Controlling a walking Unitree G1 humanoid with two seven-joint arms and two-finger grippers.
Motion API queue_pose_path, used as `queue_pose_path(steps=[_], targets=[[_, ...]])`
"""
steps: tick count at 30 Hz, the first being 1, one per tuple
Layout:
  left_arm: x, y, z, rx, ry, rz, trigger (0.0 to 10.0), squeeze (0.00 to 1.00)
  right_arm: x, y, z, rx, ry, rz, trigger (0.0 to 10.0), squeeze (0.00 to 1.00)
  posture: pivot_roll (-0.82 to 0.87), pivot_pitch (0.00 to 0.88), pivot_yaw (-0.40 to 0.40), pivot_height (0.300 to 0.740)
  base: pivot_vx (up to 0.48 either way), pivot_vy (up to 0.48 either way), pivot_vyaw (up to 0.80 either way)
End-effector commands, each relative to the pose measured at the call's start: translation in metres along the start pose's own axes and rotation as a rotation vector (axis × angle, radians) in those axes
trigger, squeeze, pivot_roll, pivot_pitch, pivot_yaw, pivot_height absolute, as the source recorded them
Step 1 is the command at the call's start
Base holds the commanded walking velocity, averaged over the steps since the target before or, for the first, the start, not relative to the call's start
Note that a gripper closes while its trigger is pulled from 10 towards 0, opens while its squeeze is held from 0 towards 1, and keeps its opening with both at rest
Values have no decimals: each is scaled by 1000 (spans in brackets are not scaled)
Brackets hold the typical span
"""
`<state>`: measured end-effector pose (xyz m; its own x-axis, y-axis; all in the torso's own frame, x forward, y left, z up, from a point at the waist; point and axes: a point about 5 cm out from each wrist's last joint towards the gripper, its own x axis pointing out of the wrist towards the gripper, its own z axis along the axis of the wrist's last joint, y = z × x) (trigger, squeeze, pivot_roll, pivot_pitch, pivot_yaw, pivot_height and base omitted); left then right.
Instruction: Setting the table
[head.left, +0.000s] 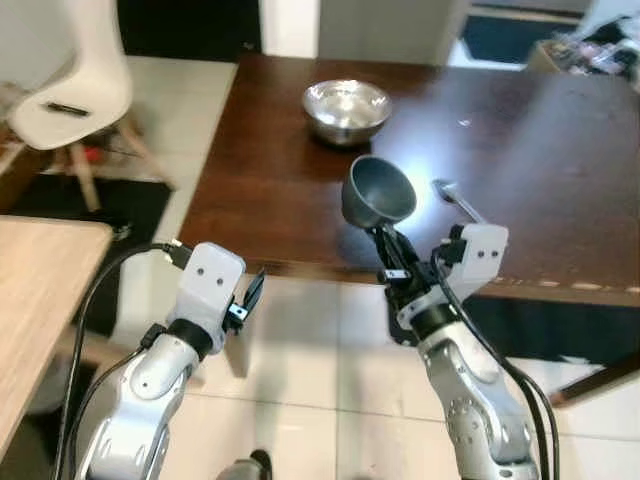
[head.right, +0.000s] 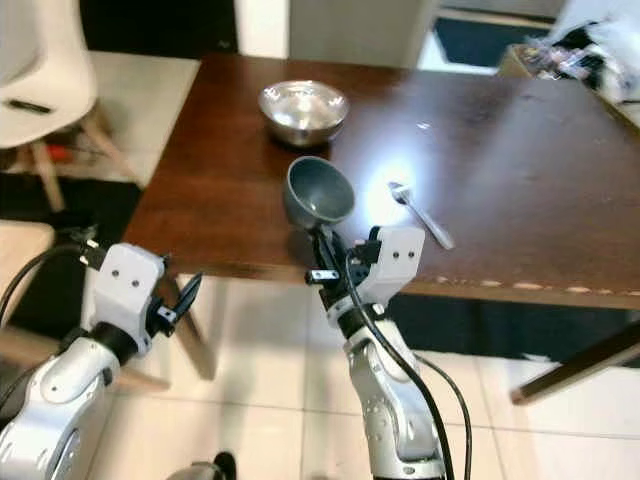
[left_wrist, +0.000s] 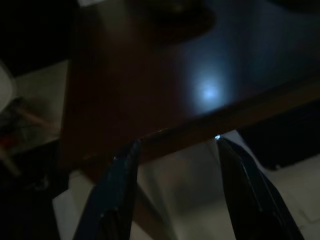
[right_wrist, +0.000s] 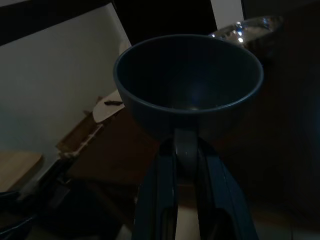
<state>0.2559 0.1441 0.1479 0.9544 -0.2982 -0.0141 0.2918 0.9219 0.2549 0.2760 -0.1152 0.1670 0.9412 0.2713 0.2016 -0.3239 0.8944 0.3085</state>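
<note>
A dark grey bowl (head.left: 379, 191) hangs tilted above the near edge of the dark wooden table (head.left: 540, 160), with my right gripper (head.left: 388, 246) shut on it below the rim; the bowl (right_wrist: 189, 85) is empty. A steel bowl (head.left: 346, 108) sits farther back on the table, and a spoon (head.left: 456, 200) lies to the right of the grey bowl. My left gripper (head.left: 250, 295) is low, in front of the table's near left corner, open with nothing between its fingers (left_wrist: 114, 195).
A white chair (head.left: 78, 90) stands at the far left on a dark rug. A light wooden tabletop (head.left: 35, 290) juts in at the near left. Pale floor tiles lie between me and the table. Cluttered items sit at the far right corner (head.left: 590, 45).
</note>
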Motion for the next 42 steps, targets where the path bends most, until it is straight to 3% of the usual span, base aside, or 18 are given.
queue_pose_path(steps=[1,18,42], targets=[[0,-4,-1,-3,12,-19,10000,0,-3,-3,1,0,-3,-15,10000,0,-48,39,30,740,-341,0,0],[1,-5,-1,-2,12,-23,10000,0,-3,-4,0,8,-3,-18,10000,0,-48,40,32,740,-340,0,0],[2,-7,-1,-7,14,-36,10000,0,-2,-4,0,12,-8,-24,10000,0,-50,39,34,740,0,0,0]])
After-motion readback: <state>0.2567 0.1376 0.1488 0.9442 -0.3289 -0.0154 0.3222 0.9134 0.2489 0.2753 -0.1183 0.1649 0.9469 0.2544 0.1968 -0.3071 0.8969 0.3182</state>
